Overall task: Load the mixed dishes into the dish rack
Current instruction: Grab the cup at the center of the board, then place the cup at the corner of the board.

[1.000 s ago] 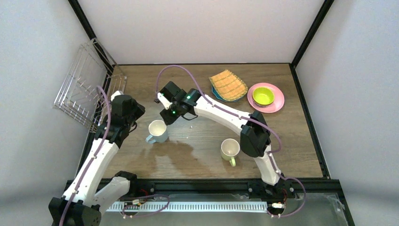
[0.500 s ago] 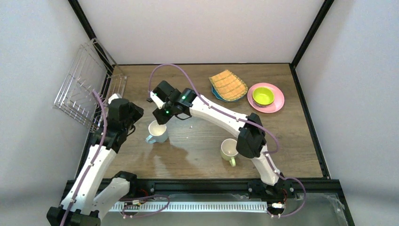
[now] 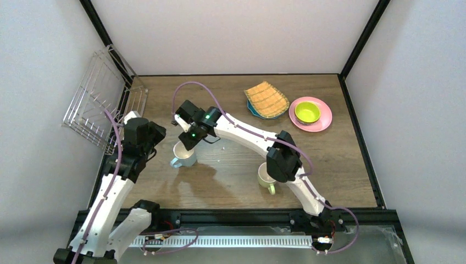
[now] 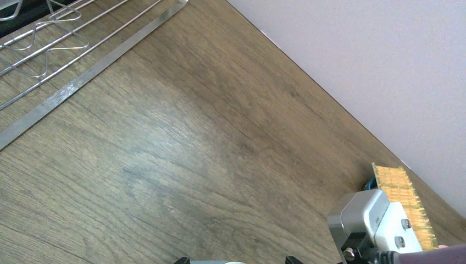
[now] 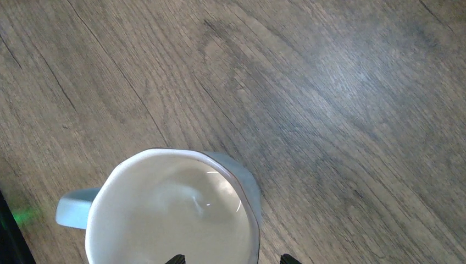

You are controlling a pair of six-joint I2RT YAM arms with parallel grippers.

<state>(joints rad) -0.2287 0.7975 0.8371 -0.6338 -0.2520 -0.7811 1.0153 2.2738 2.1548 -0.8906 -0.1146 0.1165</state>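
Observation:
The light-blue mug point(image 3: 183, 157) stands upright left of the table's middle, handle point(image 5: 74, 206) to the left. My right gripper point(image 3: 186, 142) hangs open just above it; in the right wrist view one fingertip point(image 5: 176, 258) is over the mug's point(image 5: 173, 214) inside and the other over the table. My left gripper point(image 3: 153, 137) is open and holds nothing, left of the mug. The dish rack point(image 3: 101, 99) leans tilted against the left wall. The pale yellow-green mug point(image 3: 266, 177) is half hidden by my right arm. The tan woven plate point(image 3: 266, 99) lies on the teal plate point(image 3: 252, 109). The lime-inside bowl point(image 3: 307, 112) sits on the pink plate point(image 3: 324, 122).
The rack's wires point(image 4: 55, 38) show at the top left of the left wrist view, the tan plate point(image 4: 404, 198) and part of my right arm point(image 4: 368, 220) at its lower right. Black frame rails border the table.
My right gripper has moved left and down, closer over the light-blue mug. My left arm has drawn back slightly to the left. Both grippers stayed open.

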